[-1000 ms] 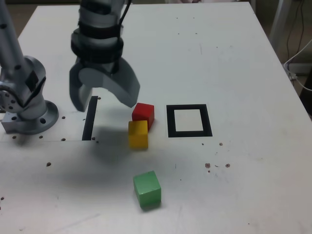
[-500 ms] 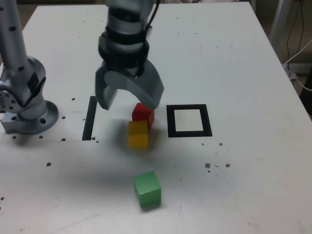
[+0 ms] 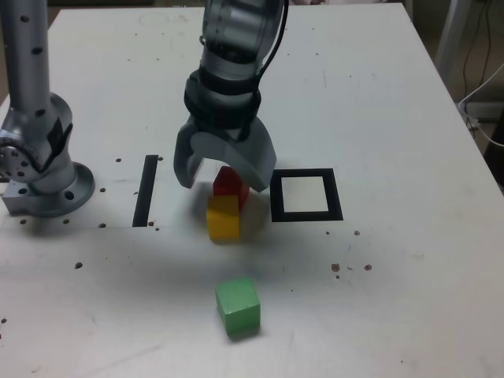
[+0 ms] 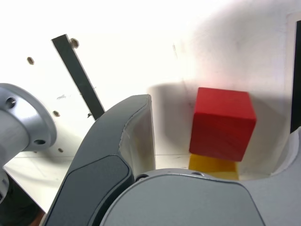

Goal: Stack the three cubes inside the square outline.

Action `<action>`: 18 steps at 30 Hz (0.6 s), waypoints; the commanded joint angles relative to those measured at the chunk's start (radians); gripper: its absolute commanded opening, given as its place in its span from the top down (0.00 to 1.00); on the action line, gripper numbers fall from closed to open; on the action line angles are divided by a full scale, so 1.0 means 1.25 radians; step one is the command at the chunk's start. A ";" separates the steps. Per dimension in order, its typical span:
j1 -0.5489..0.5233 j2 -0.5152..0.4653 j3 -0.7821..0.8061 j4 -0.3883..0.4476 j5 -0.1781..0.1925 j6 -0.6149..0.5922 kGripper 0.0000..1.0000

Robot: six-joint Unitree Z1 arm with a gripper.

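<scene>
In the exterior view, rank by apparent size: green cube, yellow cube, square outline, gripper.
1. Gripper
2. Square outline
3. Green cube
4. Yellow cube

The gripper is raised nearer the camera, which may enlarge it.

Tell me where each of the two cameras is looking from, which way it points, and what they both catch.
Exterior view: off the arm, above the table, looking down across it; the arm's base, upper sections and open gripper show, plus all three cubes.

Wrist view: on the wrist, looking down past the gripper toward the table; its jaws and part of the arm's base show.

Shared: red cube, yellow cube, black strip, the base and gripper. The green cube shows only in the exterior view.
</scene>
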 commanded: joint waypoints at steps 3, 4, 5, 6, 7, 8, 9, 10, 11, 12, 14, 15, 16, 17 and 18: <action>0.009 0.019 0.003 -0.011 0.001 0.009 0.07; 0.011 0.022 0.003 -0.013 0.001 0.010 0.08; 0.012 0.024 0.003 -0.014 0.001 0.011 0.10; 0.013 0.026 0.003 -0.014 0.000 0.012 0.11; 0.014 0.028 0.003 -0.014 0.000 0.012 0.13; 0.015 0.029 0.002 -0.014 0.000 0.012 0.16; 0.016 0.030 0.002 -0.014 -0.001 0.012 0.19; 0.016 0.032 0.001 -0.014 -0.002 0.012 0.22; 0.016 0.033 0.000 -0.014 -0.002 0.012 0.25; 0.016 0.035 -0.001 -0.014 -0.003 0.012 0.29; 0.016 0.037 -0.002 -0.015 -0.002 0.012 0.37; 0.016 0.037 -0.003 -0.015 -0.001 0.012 0.41; 0.016 0.038 -0.004 -0.017 0.000 0.012 0.45; 0.016 0.038 -0.004 -0.019 0.003 0.013 0.51; 0.016 0.038 -0.005 -0.022 0.005 0.015 0.55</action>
